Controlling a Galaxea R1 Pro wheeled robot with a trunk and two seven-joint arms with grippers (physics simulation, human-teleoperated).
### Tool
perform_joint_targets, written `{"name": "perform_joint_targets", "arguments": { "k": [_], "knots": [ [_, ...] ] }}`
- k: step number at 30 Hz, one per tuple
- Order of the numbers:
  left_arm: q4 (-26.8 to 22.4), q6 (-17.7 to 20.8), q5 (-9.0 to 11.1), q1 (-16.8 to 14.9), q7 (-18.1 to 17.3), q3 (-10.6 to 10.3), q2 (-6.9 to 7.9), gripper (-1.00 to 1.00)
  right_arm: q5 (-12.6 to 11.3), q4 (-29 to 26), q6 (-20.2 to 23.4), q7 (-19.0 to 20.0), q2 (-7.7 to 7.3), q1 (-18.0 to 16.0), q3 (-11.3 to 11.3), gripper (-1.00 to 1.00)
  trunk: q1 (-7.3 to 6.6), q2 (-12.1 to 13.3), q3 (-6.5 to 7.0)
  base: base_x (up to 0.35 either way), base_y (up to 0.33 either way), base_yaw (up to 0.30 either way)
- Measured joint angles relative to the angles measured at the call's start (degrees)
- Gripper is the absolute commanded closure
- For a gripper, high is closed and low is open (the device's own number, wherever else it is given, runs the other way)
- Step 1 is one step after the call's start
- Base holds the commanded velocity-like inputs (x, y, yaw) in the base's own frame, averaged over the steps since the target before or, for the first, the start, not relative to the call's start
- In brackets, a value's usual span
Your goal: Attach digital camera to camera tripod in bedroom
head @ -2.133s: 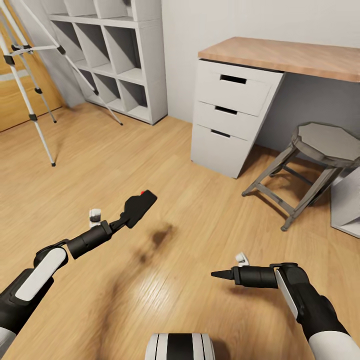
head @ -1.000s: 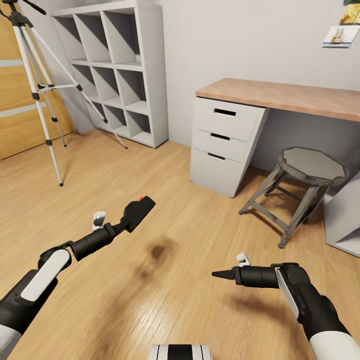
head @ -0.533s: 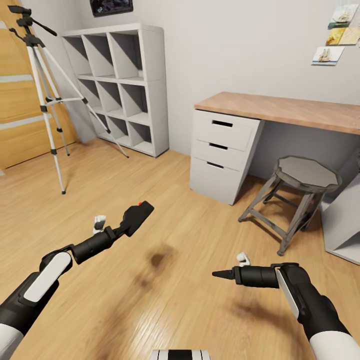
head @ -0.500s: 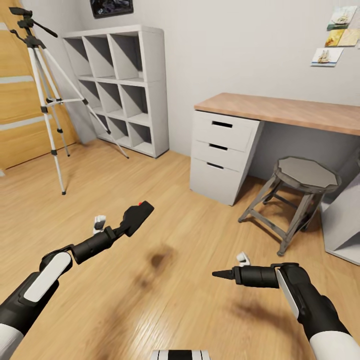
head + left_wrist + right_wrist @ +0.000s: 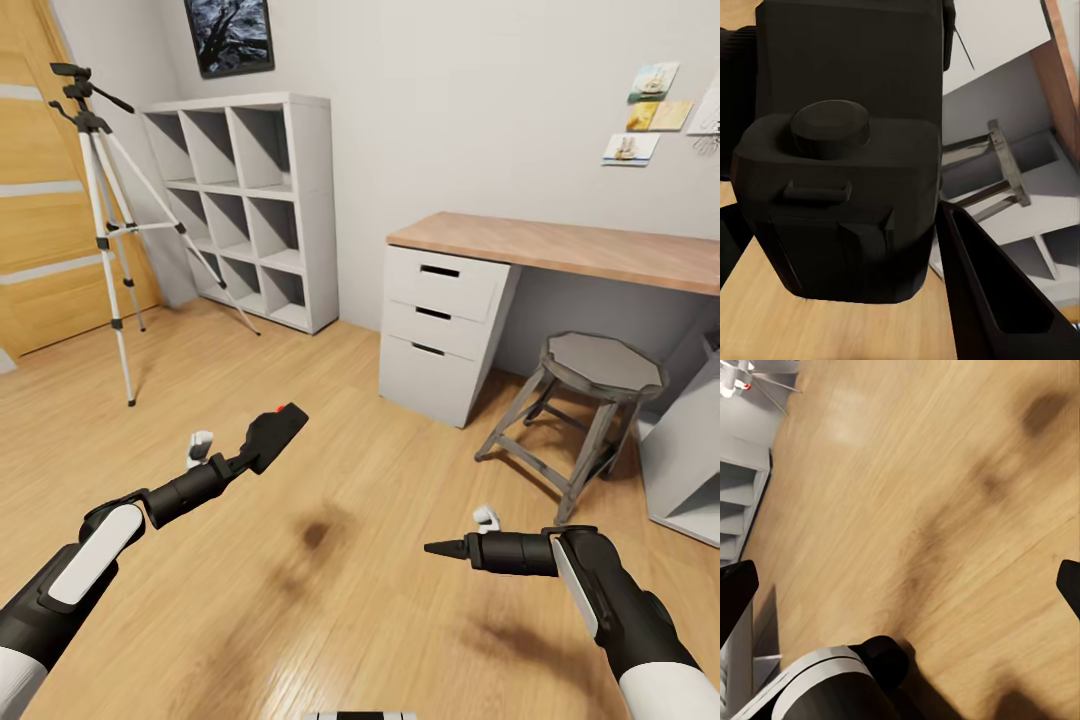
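Note:
The camera tripod (image 5: 105, 215) stands at the far left on the plank floor, silver-white legs spread, with its black head and pan handle (image 5: 82, 78) bare on top. My left gripper (image 5: 268, 442) is shut on the digital camera (image 5: 279, 430), a black box with a red dot on top, held above the floor well short of the tripod. In the left wrist view the digital camera (image 5: 844, 187) sits against a dark finger (image 5: 994, 300). My right gripper (image 5: 440, 548) hovers low at the right. In the right wrist view its fingertips (image 5: 736, 594) stand wide apart, open and holding nothing.
White cube shelving (image 5: 255, 200) stands against the back wall beside the tripod, and an oak door (image 5: 45, 200) lies behind it. A white drawer unit (image 5: 440, 320) under a wooden desk top (image 5: 570, 248), a grey stool (image 5: 590, 385) and a white cabinet (image 5: 690, 450) fill the right.
The head view has tilted upward, bringing the tripod's head and the wall picture into sight. Both arms keep their pose, with the camera still held.

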Motion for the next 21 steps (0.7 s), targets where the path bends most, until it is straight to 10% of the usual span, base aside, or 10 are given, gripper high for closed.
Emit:
{"name": "perform_joint_targets", "arguments": {
  "k": [21],
  "knots": [
    [0.1,-0.2,-0.2,0.0,-0.1,-0.1,-0.71,1.0,0.1,0.0,0.0,0.0,0.0,0.0,0.0,-1.0,-0.54,0.3,4.66,0.0,0.0,0.0]
  ]
}}
